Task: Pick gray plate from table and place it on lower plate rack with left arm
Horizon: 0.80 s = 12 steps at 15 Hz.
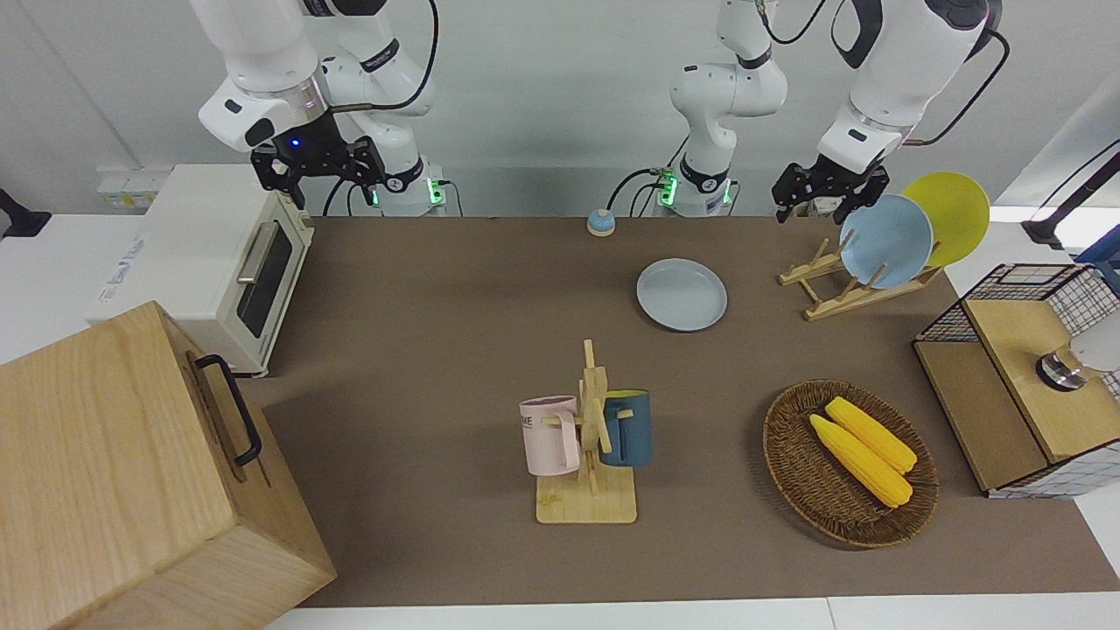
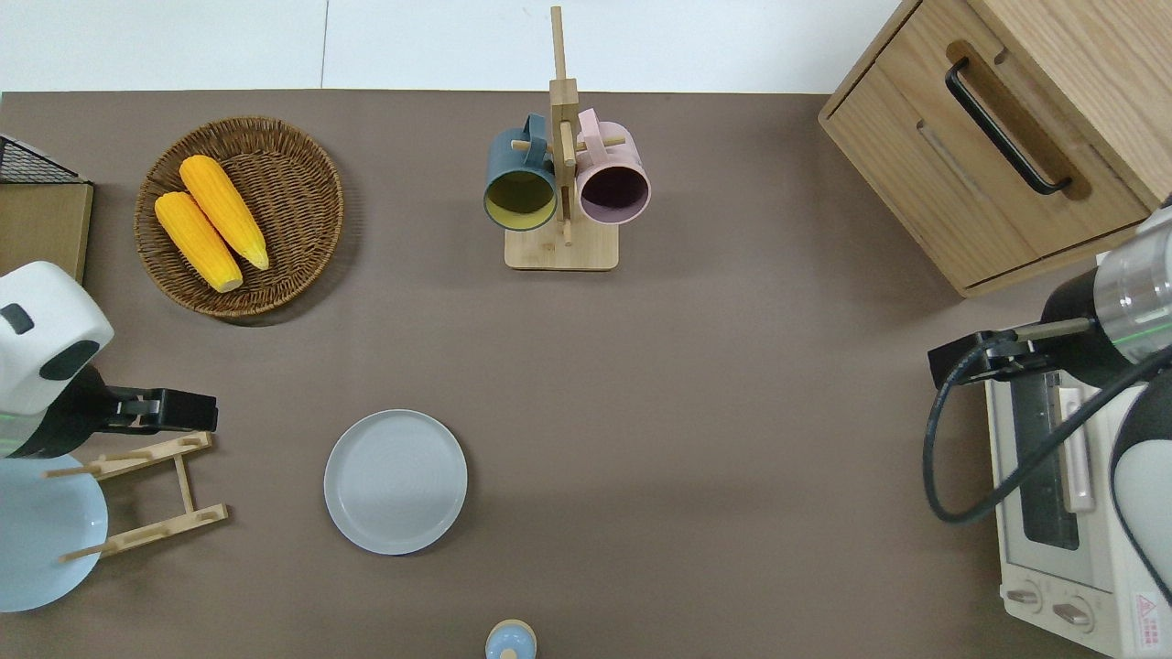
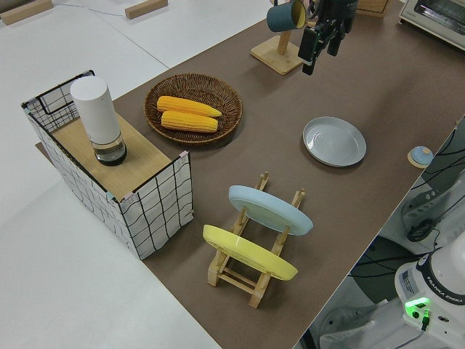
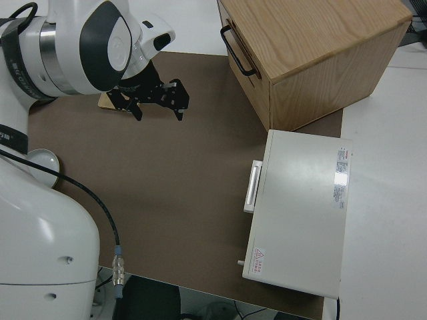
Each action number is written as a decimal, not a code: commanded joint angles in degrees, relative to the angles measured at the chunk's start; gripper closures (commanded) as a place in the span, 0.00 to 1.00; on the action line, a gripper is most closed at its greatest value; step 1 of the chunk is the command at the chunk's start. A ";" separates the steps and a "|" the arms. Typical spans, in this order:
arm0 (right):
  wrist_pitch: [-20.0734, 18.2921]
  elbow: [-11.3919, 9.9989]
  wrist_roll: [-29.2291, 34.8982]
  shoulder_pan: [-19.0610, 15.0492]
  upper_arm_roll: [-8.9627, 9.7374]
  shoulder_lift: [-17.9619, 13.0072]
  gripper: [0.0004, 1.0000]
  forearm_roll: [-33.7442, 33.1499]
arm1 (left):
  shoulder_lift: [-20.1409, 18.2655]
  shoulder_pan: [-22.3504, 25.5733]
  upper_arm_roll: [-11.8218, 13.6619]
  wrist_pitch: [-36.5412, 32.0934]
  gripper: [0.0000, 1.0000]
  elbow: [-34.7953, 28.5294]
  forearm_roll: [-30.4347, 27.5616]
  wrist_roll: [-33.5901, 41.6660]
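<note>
The gray plate (image 1: 682, 294) (image 2: 396, 481) (image 3: 334, 141) lies flat on the brown table (image 2: 696, 384), with nothing touching it. The lower plate rack (image 1: 827, 289) (image 2: 146, 494) (image 3: 251, 273) stands beside it toward the left arm's end. A sky-blue plate (image 1: 885, 241) and a yellow plate (image 1: 949, 214) lean in the rack. My left gripper (image 1: 827, 186) (image 2: 179, 410) (image 3: 320, 40) hangs open and empty in the air, over the mat at the rack's edge. The right arm is parked with its gripper (image 1: 319, 166) (image 4: 159, 101) open.
A wicker basket (image 2: 302, 156) holds two corn cobs. A wooden mug stand (image 2: 560, 247) carries a blue and a pink mug. A wooden cabinet (image 2: 998, 137), a toaster oven (image 2: 1053, 513), a wire crate (image 1: 1015, 376) and a small bell (image 1: 600, 222) stand around the edges.
</note>
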 commanded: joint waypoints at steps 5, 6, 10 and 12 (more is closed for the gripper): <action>-0.64 0.42 0.68 -1.35 1.22 -0.12 0.02 -0.37 | -6.44 -0.58 -0.22 6.33 0.01 -12.28 -0.57 -0.93; -0.64 0.42 0.68 -1.35 1.22 -0.12 0.02 -0.37 | -8.19 -0.58 -0.22 8.44 0.01 -15.10 -0.58 -0.84; -0.64 0.42 0.68 -1.35 1.22 -0.12 0.02 -0.37 | -11.11 -0.67 -0.57 13.64 0.01 -21.97 -0.58 -0.93; -0.64 0.42 0.68 -1.35 1.22 -0.20 0.02 -0.37 | -11.38 -0.59 -1.01 16.45 0.01 -24.70 -0.58 -1.10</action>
